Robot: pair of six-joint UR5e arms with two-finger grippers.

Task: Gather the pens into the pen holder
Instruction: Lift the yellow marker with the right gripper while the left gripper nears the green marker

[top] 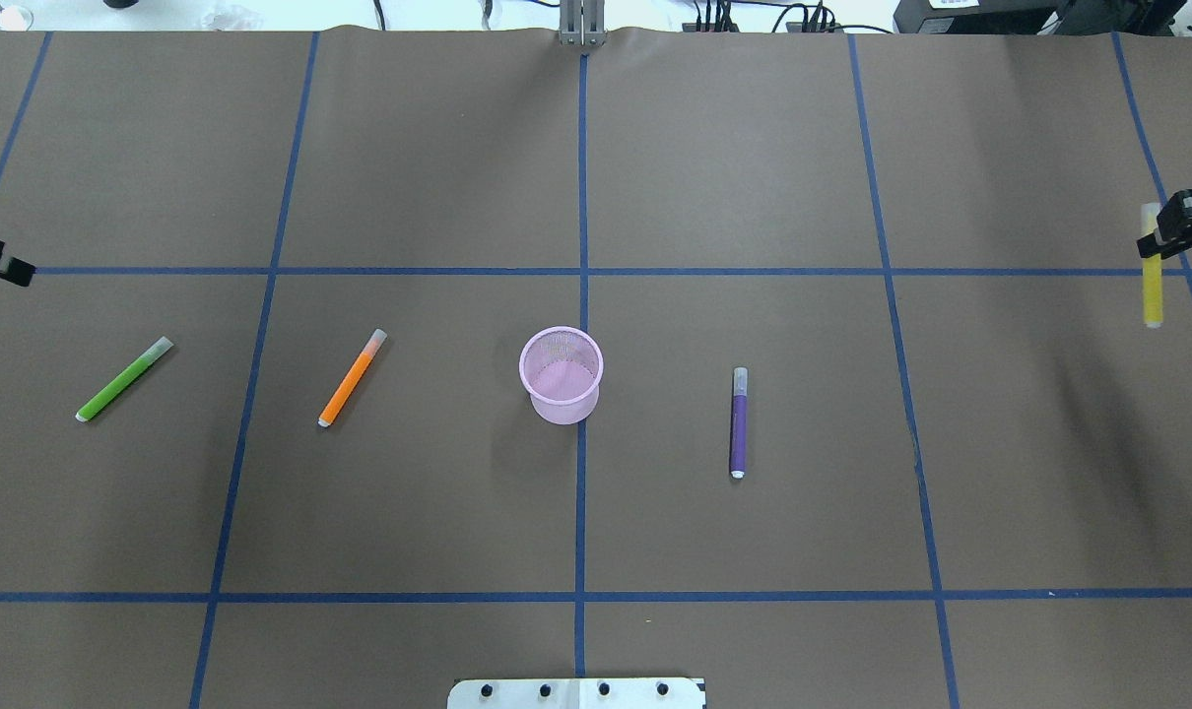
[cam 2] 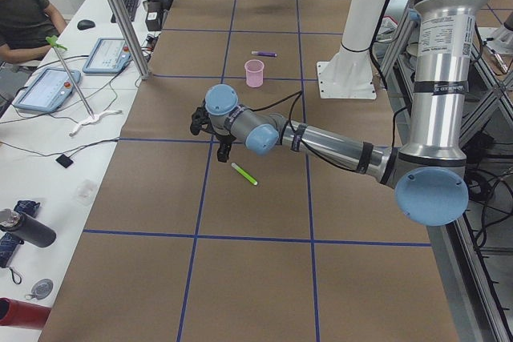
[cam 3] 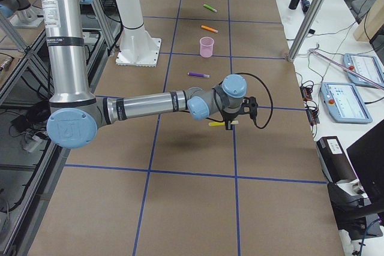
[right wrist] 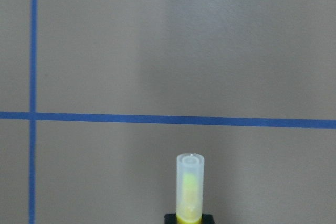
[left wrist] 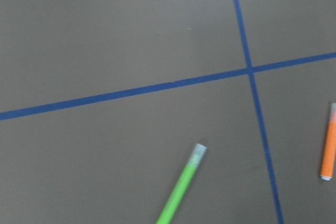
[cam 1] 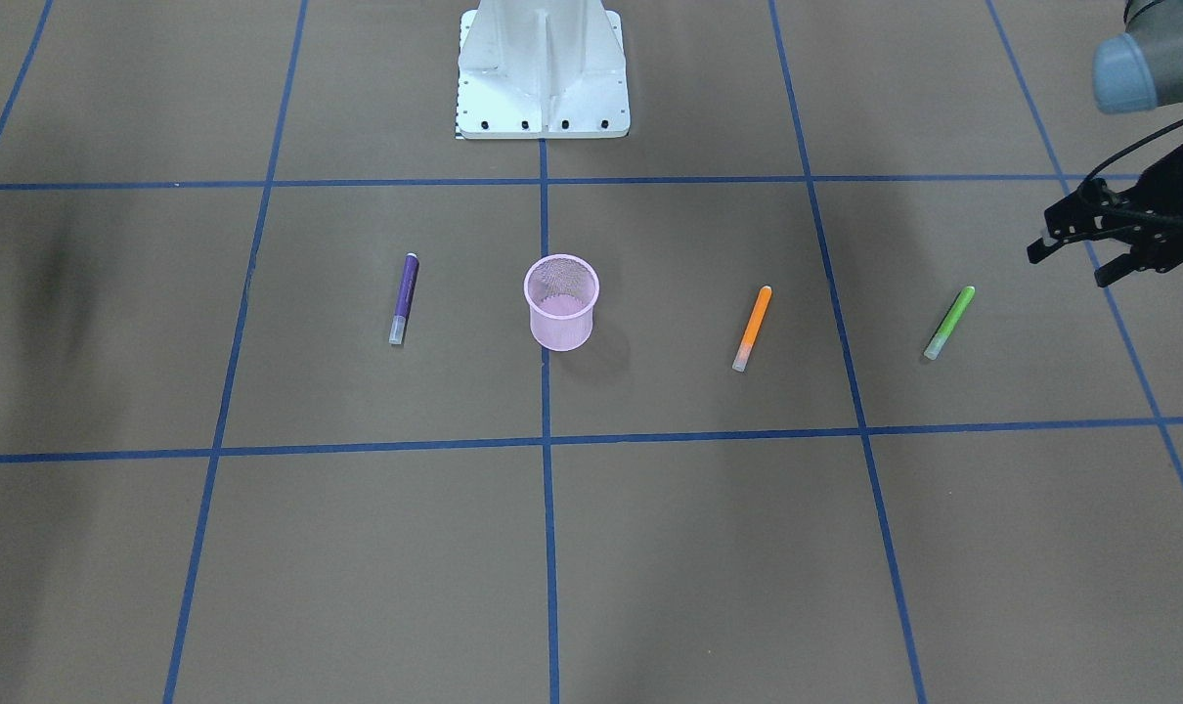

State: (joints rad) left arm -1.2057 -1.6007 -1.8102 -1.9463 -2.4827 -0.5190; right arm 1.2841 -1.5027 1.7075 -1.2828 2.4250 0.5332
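Right gripper (top: 1158,234) pinches the yellow pen (top: 1153,290) aloft, far from the empty pen holder (cam 1: 562,330), my left gripper (cam 1: 1071,262) spread near the green pen (cam 1: 948,323); none collected yet, all four remain.

Legible text: none at this resolution.
1. Silver upright tube of the near right arm (cam 3: 60,34), exterior right view: black print running lengthwise, too small to read.
2. Blue round joint cap (cam 3: 71,129) below that tube: pale emblem, letters unclear.
3. Silver upright tube of the near left arm (cam 2: 443,46), exterior left view: dark print, unreadable.
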